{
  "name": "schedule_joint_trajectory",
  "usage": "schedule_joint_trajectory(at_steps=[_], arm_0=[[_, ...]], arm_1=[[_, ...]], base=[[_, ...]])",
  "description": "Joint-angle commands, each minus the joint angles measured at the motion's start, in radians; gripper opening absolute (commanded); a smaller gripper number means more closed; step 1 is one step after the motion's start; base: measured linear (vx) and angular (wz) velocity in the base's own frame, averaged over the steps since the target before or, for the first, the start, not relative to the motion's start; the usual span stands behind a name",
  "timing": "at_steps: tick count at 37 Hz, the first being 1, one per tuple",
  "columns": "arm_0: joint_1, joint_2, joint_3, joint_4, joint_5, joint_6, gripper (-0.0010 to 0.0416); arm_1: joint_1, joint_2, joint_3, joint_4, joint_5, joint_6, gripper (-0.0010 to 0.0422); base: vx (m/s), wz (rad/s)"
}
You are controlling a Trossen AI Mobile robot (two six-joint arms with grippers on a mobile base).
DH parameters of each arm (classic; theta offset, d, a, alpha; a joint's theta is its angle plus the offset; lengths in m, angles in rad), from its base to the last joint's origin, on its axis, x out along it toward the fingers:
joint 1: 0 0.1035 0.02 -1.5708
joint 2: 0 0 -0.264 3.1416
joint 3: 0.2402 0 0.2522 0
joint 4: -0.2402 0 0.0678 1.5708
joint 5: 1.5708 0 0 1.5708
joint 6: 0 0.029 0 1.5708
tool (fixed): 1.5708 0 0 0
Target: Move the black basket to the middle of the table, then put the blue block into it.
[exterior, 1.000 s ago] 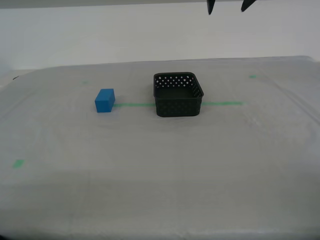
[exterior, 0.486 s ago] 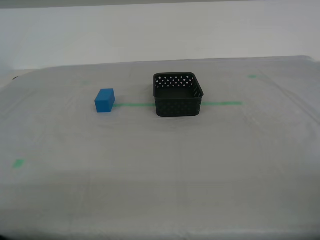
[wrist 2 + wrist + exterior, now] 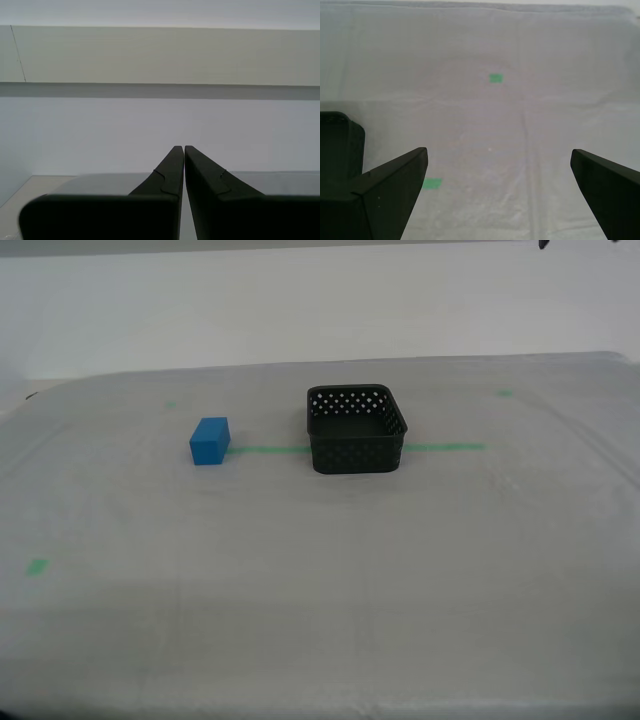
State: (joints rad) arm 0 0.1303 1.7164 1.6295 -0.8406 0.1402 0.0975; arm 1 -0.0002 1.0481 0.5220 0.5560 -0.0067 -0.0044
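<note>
The black basket (image 3: 356, 430) stands upright on the table (image 3: 320, 580), across the thin green tape line, near the middle of the exterior view. The blue block (image 3: 209, 440) rests on the table, apart from the basket, toward the exterior view's left. My first gripper (image 3: 498, 150) hangs open over bare sheeting with nothing between its fingers. A dark rounded shape (image 3: 337, 145) sits beside one finger; whether it is the basket I cannot tell. My second gripper (image 3: 181, 147) is shut with its fingers touching, and faces a pale wall. A dark tip of an arm (image 3: 543, 243) pokes in at the exterior view's top edge.
Small green tape marks (image 3: 495, 78) lie on the sheeting under my first gripper, and another green mark (image 3: 37, 566) sits near the exterior view's left. The table's far edge meets a white wall (image 3: 300, 310).
Two dark fingertips at the exterior view's top edge rose out of sight. Only a small tip shows now, farther toward that view's right. Basket and block have not moved.
</note>
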Motion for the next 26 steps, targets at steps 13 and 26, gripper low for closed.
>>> schedule_joint_trajectory(at_steps=[13,26], arm_0=[[-0.097,-0.061,-0.373,0.389,-0.032,-0.092,0.04],[-0.118,-0.06,-0.552,0.65,-0.141,-0.105,0.04]], arm_1=[[0.0,0.0,0.001,0.005,-0.001,0.002,0.0],[0.0,0.0,0.001,0.005,-0.001,0.002,0.0]], base=[[0.0,0.0],[0.0,0.0]])
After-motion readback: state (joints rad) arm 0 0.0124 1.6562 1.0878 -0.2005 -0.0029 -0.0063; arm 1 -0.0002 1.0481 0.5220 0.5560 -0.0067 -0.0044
